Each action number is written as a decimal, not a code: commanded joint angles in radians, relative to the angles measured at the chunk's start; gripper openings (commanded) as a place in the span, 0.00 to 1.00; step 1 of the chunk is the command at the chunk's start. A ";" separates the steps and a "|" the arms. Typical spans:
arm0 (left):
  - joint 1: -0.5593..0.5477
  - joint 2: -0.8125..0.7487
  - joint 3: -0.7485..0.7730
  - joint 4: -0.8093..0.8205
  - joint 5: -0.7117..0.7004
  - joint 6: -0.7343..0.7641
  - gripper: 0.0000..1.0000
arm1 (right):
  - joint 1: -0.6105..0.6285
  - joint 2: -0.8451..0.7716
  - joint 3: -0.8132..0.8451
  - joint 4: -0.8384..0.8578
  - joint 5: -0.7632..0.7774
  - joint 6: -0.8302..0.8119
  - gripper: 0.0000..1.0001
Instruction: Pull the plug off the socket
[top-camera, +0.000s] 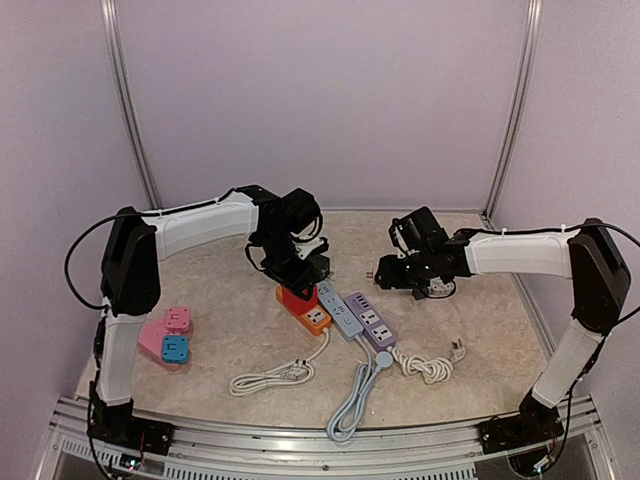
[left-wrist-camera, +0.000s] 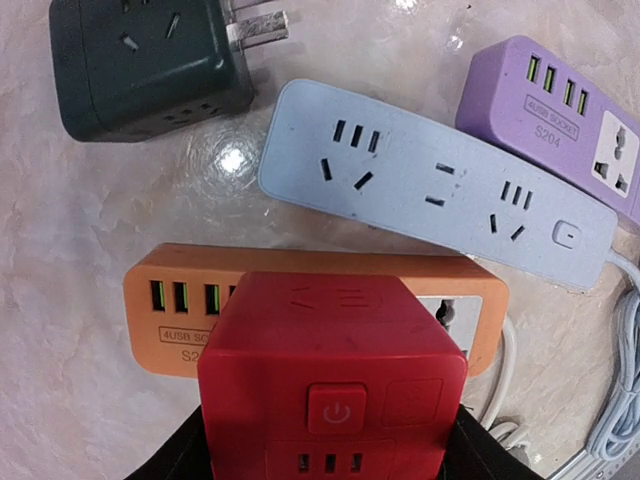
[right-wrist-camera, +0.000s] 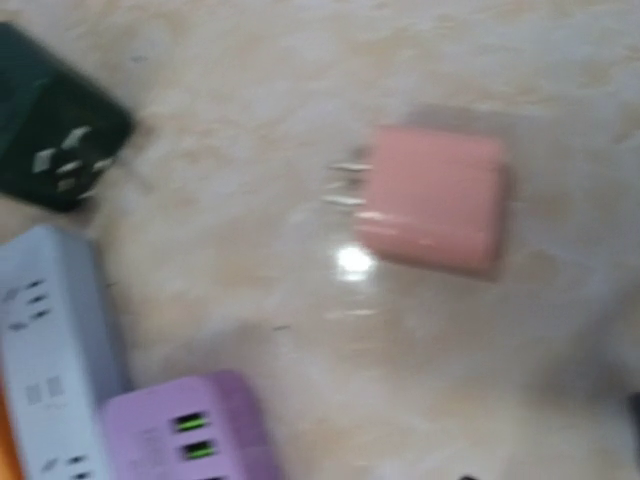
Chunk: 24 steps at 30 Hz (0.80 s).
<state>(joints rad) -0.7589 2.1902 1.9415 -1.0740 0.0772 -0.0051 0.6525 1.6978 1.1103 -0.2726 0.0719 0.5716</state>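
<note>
A red cube plug (left-wrist-camera: 335, 380) sits on the orange power strip (left-wrist-camera: 180, 310), over its socket. My left gripper (top-camera: 295, 272) is shut on the cube; its black fingers (left-wrist-camera: 175, 462) press both sides at the bottom of the left wrist view. In the top view the red cube (top-camera: 297, 296) stands on the far end of the orange strip (top-camera: 316, 318). My right gripper (top-camera: 393, 272) hovers over the table right of the strips, empty and apparently open; its fingers barely show in its blurred wrist view. A pink plug (right-wrist-camera: 430, 195) lies loose below it.
A blue-grey strip (top-camera: 340, 312) and a purple strip (top-camera: 372, 322) lie right of the orange one. A dark green cube adapter (left-wrist-camera: 150, 65) lies beyond them. Pink and blue adapters (top-camera: 168, 335) sit at the left. Coiled cables (top-camera: 270, 378) lie near the front edge.
</note>
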 joint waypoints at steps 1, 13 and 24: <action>-0.005 -0.055 -0.038 -0.066 -0.066 -0.123 0.47 | 0.058 0.001 0.036 0.052 -0.057 0.023 0.54; -0.013 -0.150 -0.217 -0.007 -0.094 -0.302 0.43 | 0.210 0.214 0.146 0.255 -0.266 0.124 0.25; -0.017 -0.155 -0.240 0.005 -0.083 -0.315 0.42 | 0.223 0.327 0.144 0.404 -0.394 0.228 0.00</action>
<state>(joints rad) -0.7662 2.0506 1.7313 -1.0573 -0.0086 -0.2989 0.8646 1.9854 1.2411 0.0601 -0.2584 0.7517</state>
